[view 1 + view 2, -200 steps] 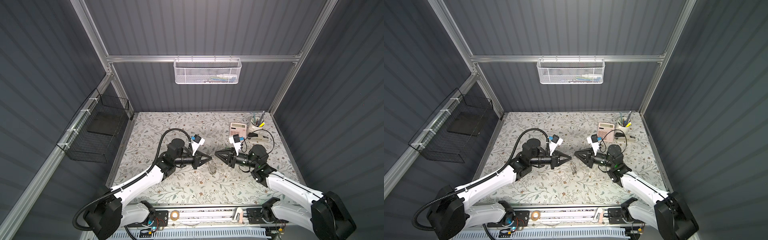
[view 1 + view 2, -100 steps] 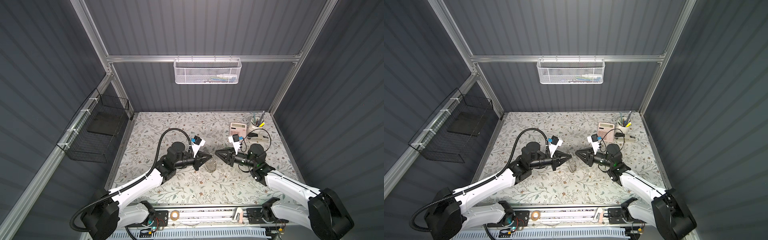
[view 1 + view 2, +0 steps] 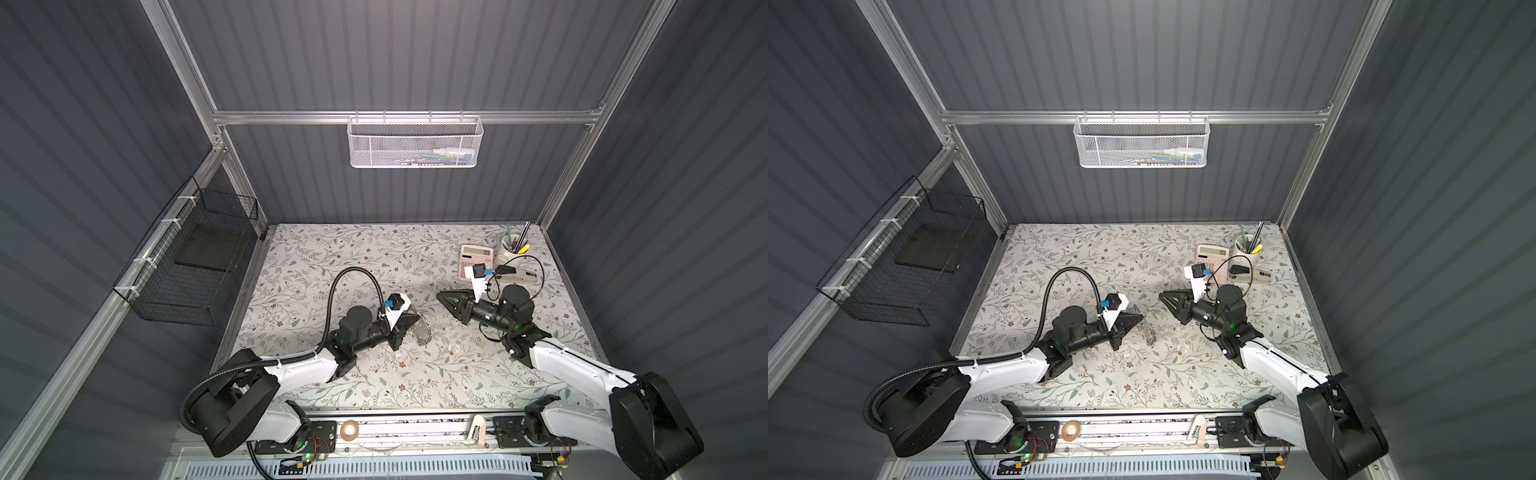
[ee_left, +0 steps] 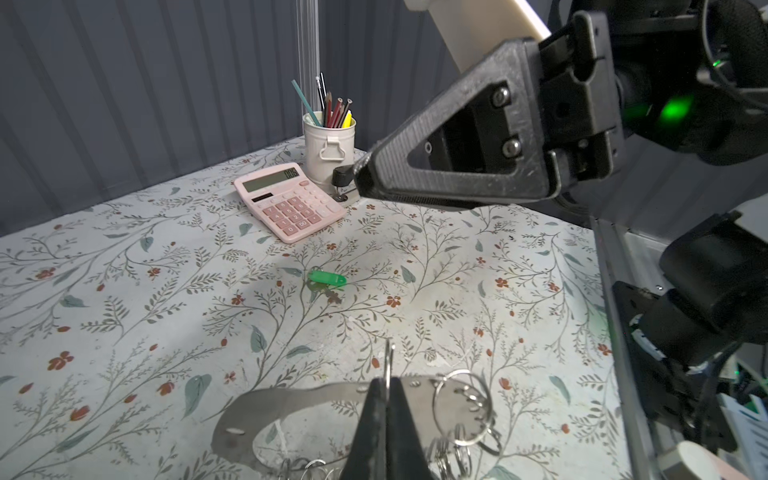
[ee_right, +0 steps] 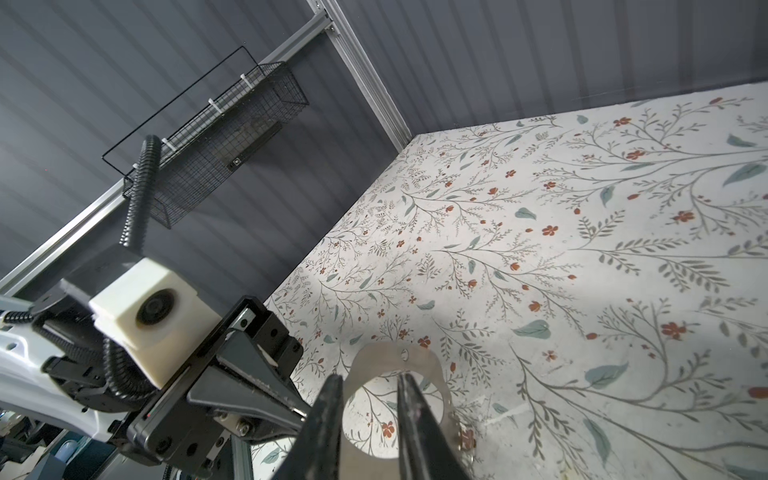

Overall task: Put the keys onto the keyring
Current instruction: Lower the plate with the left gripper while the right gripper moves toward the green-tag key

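On the counter (image 4: 124, 291), the light-looking key (image 4: 327, 279) suited a head pinch; left claw (image 4: 387, 380) clamped keyring (image 4: 291, 395), right claw (image 5: 369, 378) gaped.

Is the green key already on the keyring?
No, in the left wrist view the green key lies alone on the table, apart from the keyring pinched in the left claw.

A: How much of the keyring (image 4: 291, 399) showed in the left wrist view?
B: Its lower part ran off the edge, and the left hand (image 4: 384, 384) covered its middle.
A: And the white mesh basket (image 3: 415, 143)?
B: Its contents were too small to tell.
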`<control>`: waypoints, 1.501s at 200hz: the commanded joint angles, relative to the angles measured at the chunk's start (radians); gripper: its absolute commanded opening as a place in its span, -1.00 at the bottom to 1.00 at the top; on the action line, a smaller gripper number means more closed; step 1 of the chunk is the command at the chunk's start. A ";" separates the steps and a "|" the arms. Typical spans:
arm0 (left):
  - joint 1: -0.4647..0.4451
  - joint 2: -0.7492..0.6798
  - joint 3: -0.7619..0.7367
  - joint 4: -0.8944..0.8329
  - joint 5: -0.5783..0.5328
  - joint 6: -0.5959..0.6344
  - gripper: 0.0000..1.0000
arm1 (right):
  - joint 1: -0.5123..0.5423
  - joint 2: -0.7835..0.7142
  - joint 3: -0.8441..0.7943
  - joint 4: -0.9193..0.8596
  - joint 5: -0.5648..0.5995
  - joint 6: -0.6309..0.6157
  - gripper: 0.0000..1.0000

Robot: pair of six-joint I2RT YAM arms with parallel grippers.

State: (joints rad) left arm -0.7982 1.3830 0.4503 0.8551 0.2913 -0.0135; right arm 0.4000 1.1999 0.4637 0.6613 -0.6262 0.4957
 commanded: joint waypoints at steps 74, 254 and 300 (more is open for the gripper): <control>-0.022 0.012 -0.053 0.128 -0.113 0.251 -1.00 | -0.019 0.140 0.029 0.039 0.041 -0.017 -0.04; -0.022 0.001 -0.088 0.169 -0.147 0.140 -1.00 | -0.023 0.141 0.076 -0.085 0.052 -0.042 -0.14; -0.022 -0.015 -0.059 0.074 -0.185 0.074 -1.00 | -0.023 0.075 0.181 -0.541 0.361 -0.107 -0.11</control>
State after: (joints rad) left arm -0.8169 1.3949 0.3565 0.9825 0.1310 0.1146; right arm 0.3820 1.3071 0.5842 0.4026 -0.4751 0.4427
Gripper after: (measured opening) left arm 0.050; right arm 0.444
